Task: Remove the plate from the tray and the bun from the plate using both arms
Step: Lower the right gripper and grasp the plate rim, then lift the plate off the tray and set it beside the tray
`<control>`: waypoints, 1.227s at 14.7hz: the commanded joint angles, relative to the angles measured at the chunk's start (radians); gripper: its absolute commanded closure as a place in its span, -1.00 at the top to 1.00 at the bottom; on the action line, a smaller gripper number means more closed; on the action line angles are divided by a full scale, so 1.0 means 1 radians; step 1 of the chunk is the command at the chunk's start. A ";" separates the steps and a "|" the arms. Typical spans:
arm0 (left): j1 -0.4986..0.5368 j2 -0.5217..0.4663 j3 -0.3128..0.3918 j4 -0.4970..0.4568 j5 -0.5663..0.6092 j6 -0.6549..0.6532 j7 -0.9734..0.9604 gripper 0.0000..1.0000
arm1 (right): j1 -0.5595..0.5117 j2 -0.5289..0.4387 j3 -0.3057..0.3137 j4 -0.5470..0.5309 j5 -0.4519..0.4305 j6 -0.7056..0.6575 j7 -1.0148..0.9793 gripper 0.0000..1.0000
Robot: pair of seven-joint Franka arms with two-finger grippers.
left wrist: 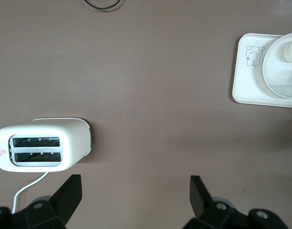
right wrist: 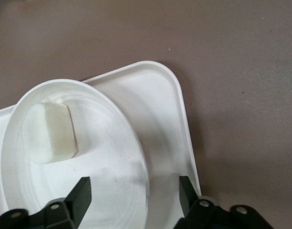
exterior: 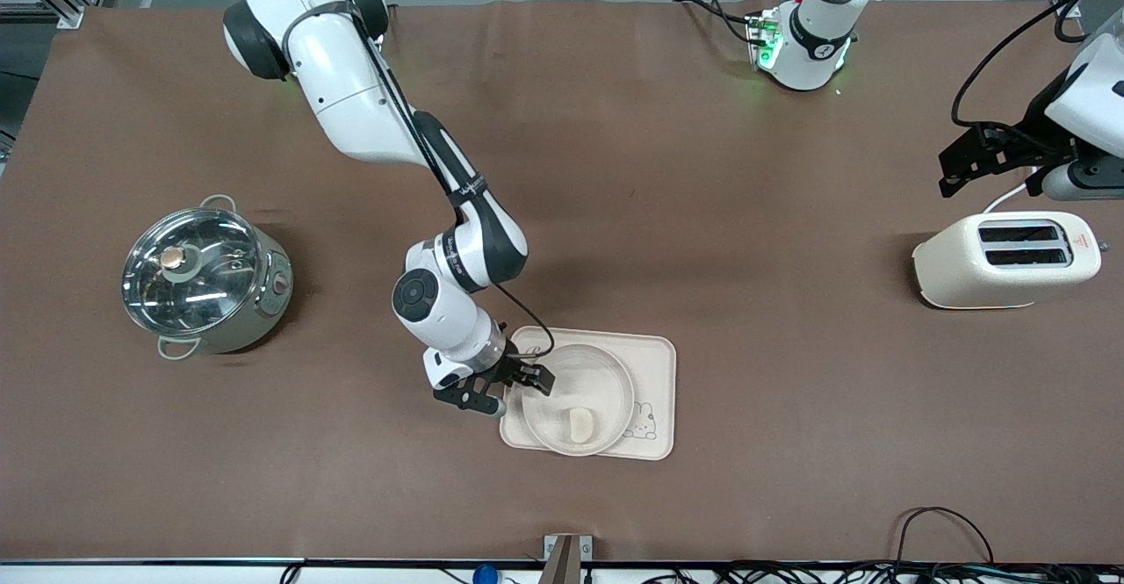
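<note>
One oblong bun, round smooth plate, right hand open

a matt brown table cover, a shiny metal pot with a glass lid, a smooth cream toaster, a glossy white plate.

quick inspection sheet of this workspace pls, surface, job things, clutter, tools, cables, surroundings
surface: brown table cover, faint creases, nothing spilled seen.
job's things: plate sits on the tray; bun lies in the plate.
clutter: lidded pot toward the right arm's end; toaster toward the left arm's end.
tools: right tool open, straddling the plate's rim; left tool open, empty, waiting over bare table by the toaster.
cables: toaster cord; loose cables at the table's camera edge.
surroundings: grey floor, metal frame at a corner.
</note>
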 commanded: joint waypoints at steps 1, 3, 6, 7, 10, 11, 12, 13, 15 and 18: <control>0.003 0.004 -0.003 0.012 0.001 -0.005 0.019 1.00 | 0.006 0.024 -0.006 0.018 -0.017 0.008 -0.042 -0.14; 0.003 0.004 -0.003 0.012 0.001 -0.005 0.019 1.00 | 0.006 0.039 -0.006 0.018 -0.017 0.027 -0.071 -0.32; 0.004 0.004 -0.003 0.012 0.001 -0.005 0.019 1.00 | 0.004 0.040 -0.006 0.018 -0.015 0.038 -0.082 -0.71; 0.004 0.004 -0.003 0.012 0.001 -0.005 0.019 1.00 | 0.001 0.039 -0.006 0.018 -0.015 0.038 -0.086 -0.75; 0.004 0.004 -0.003 0.012 0.001 -0.005 0.021 1.00 | -0.005 0.004 -0.003 -0.003 -0.003 0.038 -0.129 -0.83; 0.004 0.004 -0.003 0.012 0.001 -0.005 0.021 1.00 | -0.008 -0.019 0.001 -0.041 -0.003 0.038 -0.140 -0.83; 0.004 0.004 -0.003 0.012 0.001 -0.005 0.021 1.00 | -0.009 -0.066 0.018 -0.083 0.002 0.039 -0.157 -0.83; 0.004 0.004 -0.003 0.012 0.001 -0.005 0.021 1.00 | -0.011 -0.108 0.031 -0.135 0.002 0.038 -0.169 -0.84; 0.004 0.004 -0.003 0.012 0.001 -0.005 0.021 1.00 | 0.003 -0.220 0.037 -0.303 0.003 0.077 -0.203 -0.88; 0.004 0.004 -0.003 0.012 0.001 -0.005 0.019 1.00 | -0.011 -0.353 0.123 -0.524 0.003 0.204 -0.226 -0.93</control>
